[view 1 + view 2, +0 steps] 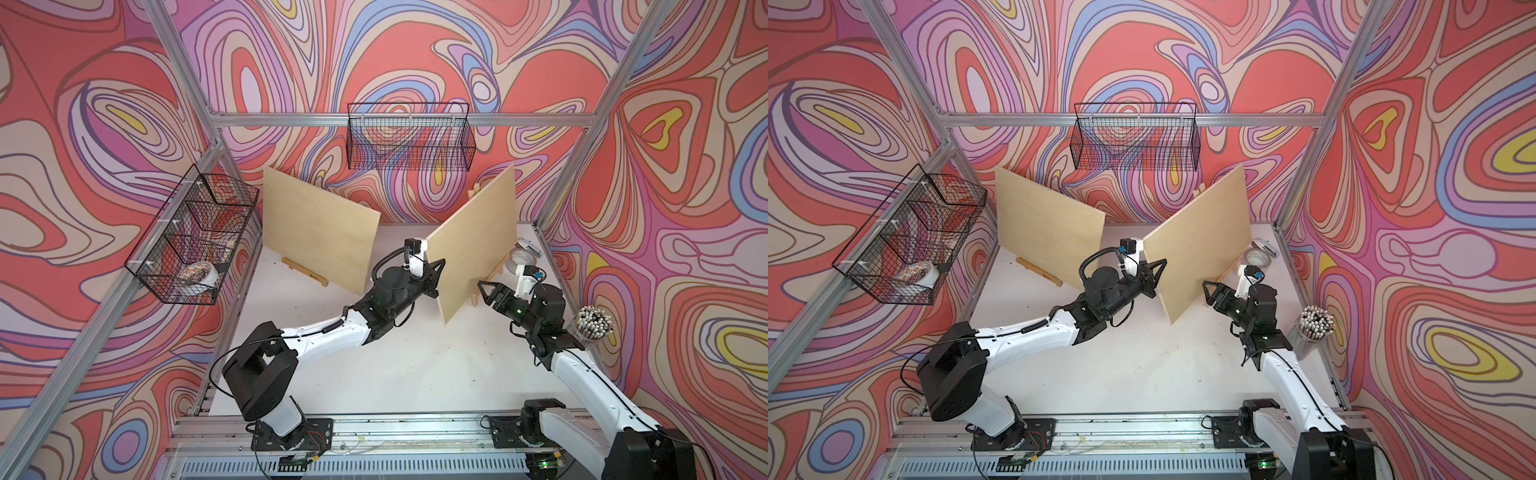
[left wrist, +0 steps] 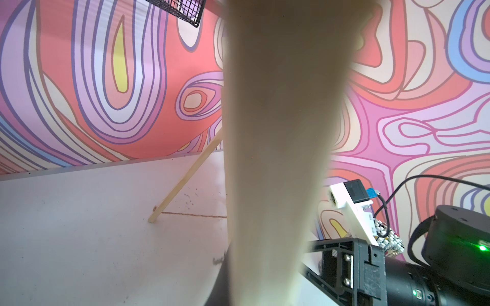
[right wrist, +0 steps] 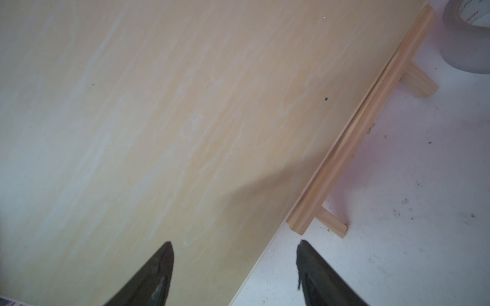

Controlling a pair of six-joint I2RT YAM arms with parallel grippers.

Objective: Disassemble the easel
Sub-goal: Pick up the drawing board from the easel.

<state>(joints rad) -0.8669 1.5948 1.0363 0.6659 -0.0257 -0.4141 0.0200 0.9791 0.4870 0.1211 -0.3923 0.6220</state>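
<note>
Barely begun: the left gripper (image 1: 439, 277) clamped the right-hand board (image 1: 473, 245), which sat on its easel (image 3: 358, 137). The right gripper (image 3: 234, 245) gaped, empty, beside it — the far-left board (image 1: 320, 232) untouched.

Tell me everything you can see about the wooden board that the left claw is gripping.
The board is a thin, pale plywood rectangle with faint grain, leaning back on the wooden easel's ledge toward the table's right rear. The left claw is shut on its near side edge; the open right claw points at its lower edge.
</note>
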